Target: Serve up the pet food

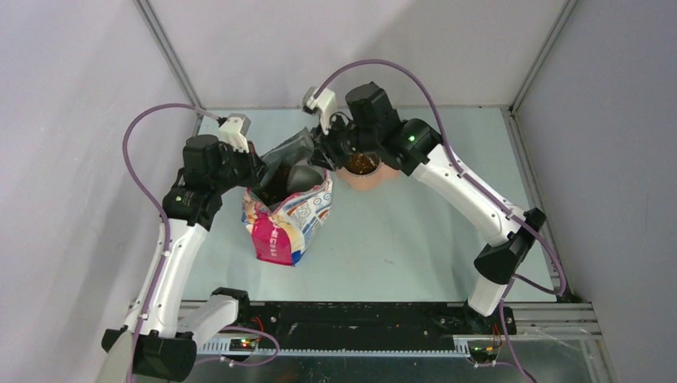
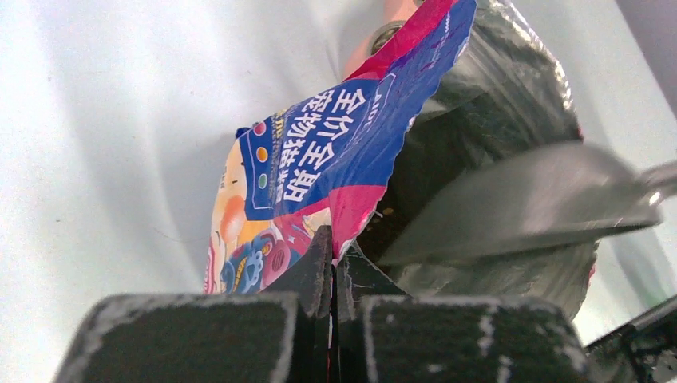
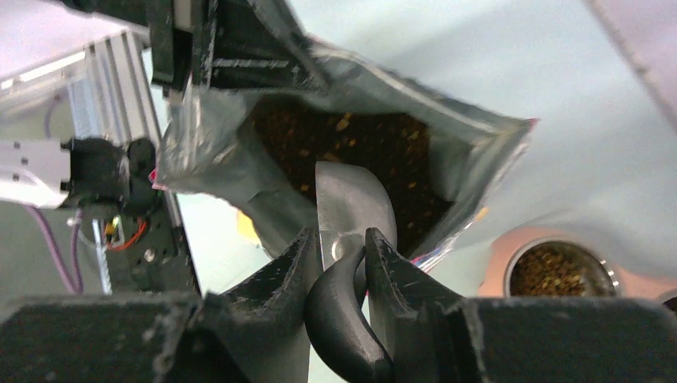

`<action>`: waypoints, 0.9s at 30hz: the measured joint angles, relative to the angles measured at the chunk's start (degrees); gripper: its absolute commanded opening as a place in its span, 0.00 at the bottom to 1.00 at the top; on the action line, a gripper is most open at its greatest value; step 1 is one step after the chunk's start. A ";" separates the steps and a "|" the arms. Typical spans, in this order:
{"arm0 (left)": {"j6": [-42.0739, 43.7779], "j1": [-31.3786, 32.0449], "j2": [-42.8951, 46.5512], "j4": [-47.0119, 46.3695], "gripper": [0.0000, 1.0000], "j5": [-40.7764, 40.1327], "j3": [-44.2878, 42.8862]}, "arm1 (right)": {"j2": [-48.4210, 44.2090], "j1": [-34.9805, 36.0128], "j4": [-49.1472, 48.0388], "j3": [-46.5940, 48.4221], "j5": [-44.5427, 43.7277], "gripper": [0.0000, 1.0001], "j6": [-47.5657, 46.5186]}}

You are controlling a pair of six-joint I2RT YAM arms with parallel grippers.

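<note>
Here, pet food (image 3: 375,140) looks dark-brown (loose, granular).

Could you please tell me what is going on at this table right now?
The two arms are partway through a scooping job. The left gripper is shut on the rim of the printed bag, holding its mouth open. The right gripper grips the metal scoop by its handle, with the scoop's bowl in the bag's mouth, over the pet food. Beside the bag stands a pink bowl that already holds some of the same kibble.
</note>
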State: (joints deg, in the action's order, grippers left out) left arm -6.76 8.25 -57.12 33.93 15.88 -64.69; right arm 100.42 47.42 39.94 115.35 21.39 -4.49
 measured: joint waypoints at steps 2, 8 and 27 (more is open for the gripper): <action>-0.74 0.13 0.55 -0.66 0.00 1.05 0.59 | 0.09 1.55 2.36 -0.37 -0.39 0.00 -1.03; -0.24 3.37 2.71 -2.19 0.00 2.78 2.49 | 0.76 3.65 4.90 -0.42 0.98 0.00 -3.45; 1.11 4.31 2.86 -2.51 0.00 -1.84 2.32 | 10.47 2.73 3.30 5.03 -16.74 0.00 2.60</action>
State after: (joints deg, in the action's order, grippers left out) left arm -5.65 12.56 -54.26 31.42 14.04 -62.37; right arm 110.89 50.15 43.24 120.38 4.64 -1.89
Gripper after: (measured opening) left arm 0.005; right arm 0.294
